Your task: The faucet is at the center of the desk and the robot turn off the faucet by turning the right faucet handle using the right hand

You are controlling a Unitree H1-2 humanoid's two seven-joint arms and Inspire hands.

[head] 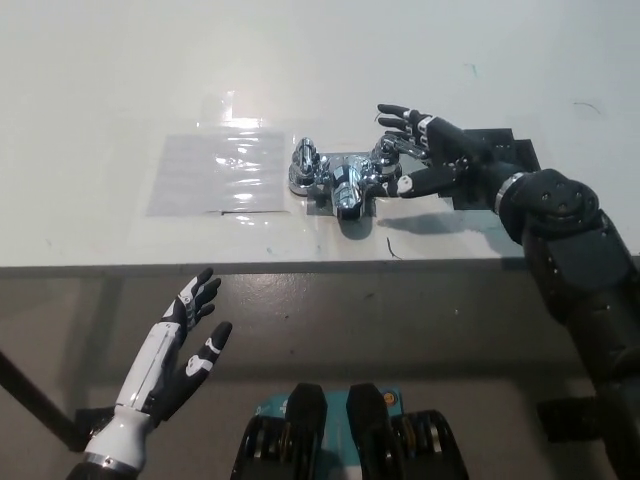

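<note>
Left hand [178, 352]: white shell along the back and forearm, black fingers with small white patches near the tips. Right hand [432, 155]: black throughout, white accents on the fingers — a silver ring at the wrist, then bulky matte-black rounded arm segments.
</note>
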